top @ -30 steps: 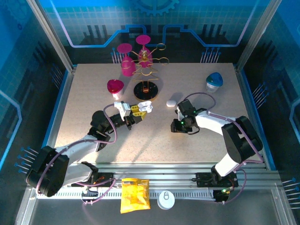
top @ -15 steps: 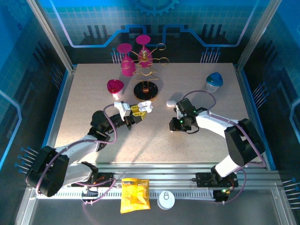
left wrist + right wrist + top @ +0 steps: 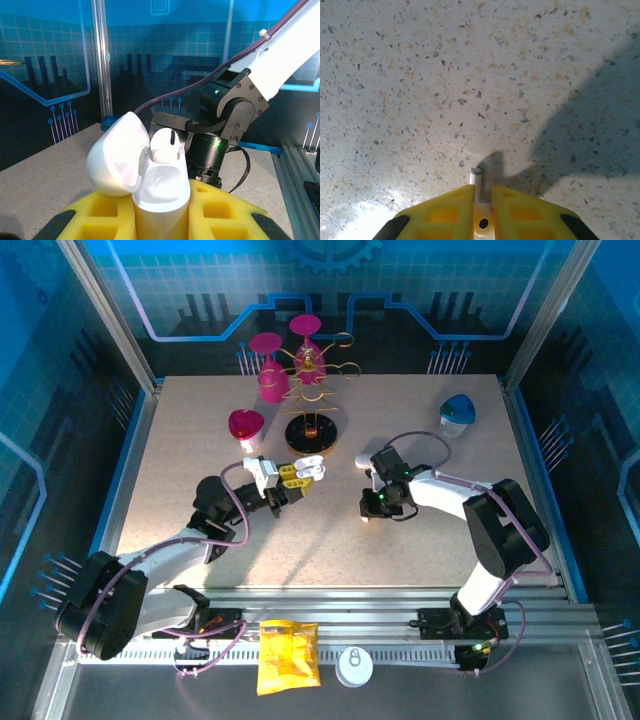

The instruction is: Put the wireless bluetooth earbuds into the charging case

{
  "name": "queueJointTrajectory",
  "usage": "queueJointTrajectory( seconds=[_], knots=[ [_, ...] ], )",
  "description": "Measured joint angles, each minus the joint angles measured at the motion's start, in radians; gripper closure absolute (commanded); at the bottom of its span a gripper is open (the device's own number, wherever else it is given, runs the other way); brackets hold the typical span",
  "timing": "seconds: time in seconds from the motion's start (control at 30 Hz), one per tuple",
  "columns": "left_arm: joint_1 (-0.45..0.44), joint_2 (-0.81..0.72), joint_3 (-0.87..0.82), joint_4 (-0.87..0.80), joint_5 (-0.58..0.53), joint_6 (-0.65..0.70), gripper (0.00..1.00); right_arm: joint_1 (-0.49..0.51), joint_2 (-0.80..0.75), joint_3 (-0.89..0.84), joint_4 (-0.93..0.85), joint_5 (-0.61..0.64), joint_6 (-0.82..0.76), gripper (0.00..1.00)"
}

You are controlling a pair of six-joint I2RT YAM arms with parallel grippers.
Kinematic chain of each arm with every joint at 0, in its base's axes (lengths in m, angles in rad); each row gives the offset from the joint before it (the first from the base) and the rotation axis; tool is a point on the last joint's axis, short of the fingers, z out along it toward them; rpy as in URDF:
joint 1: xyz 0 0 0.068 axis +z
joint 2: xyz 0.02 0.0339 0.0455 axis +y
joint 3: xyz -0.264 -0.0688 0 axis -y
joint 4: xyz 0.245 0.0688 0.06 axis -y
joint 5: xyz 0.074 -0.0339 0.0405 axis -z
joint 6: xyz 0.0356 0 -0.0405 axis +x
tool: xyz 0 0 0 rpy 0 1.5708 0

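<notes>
White plastic was held by each arm. The charging case [image 3: 161,197] was clamped upright between the yellow pads [image 3: 102,212] of the left gripper [image 3: 293,478]. It was raised above the table [image 3: 190,430], a little left of centre, and its lid [image 3: 117,160] was swung open to the left in the left wrist view. One seated earbud [image 3: 162,144] was seen already in the case, its rounded head standing proud of the rim. By that much the task could be judged about half done. Whether this bud was pressed fully home could not be told.

The second earbud [image 3: 477,179] was pinched between the fingers of the right gripper [image 3: 481,200], with its thin stem poking forward past the fingertips. The stem was held close over the speckled table, and whether it touched the surface could not be told. In the overhead view this gripper was placed low, to the right of the case and apart from it, with bare tabletop between the two.

What was left could be judged as follows. The second earbud had to be carried leftward and lifted to the open case. Its stem had to be lined up with the free socket, which could not be clearly made out beside the seated bud. Then it had to be pushed down and let go. The lid could be closed afterwards, though this was not asked for by the task.
</notes>
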Motion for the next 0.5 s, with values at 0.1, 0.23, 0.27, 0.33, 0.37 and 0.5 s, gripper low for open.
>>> queueJointTrajectory(
  seconds=[0.1, 0.23, 0.27, 0.33, 0.37, 0.5],
  knots=[
    [0.000, 0.000, 0.000, 0.000, 0.000, 0.000, 0.81, -0.001, -0.001, 0.000, 0.000, 0.001, 0.004, 0.89],
    [0.000, 0.000, 0.000, 0.001, 0.000, 0.000, 0.81, -0.010, -0.021, -0.007, 0.000, -0.014, 0.023, 0.89],
    [0.000, 0.000, 0.000, 0.001, 0.000, 0.000, 0.81, -0.013, -0.031, -0.011, -0.001, -0.021, 0.030, 0.90],
    [0.000, 0.000, 0.000, 0.001, 0.000, 0.000, 0.81, -0.027, -0.055, -0.020, 0.001, -0.045, 0.053, 0.90],
    [0.000, 0.000, 0.000, 0.001, 0.000, 0.000, 0.81, -0.035, -0.066, -0.026, 0.006, -0.056, 0.068, 0.91],
    [0.000, 0.000, 0.000, 0.004, 0.000, 0.000, 0.81, -0.090, -0.105, -0.097, 0.066, -0.135, 0.154, 0.92]
  ],
)
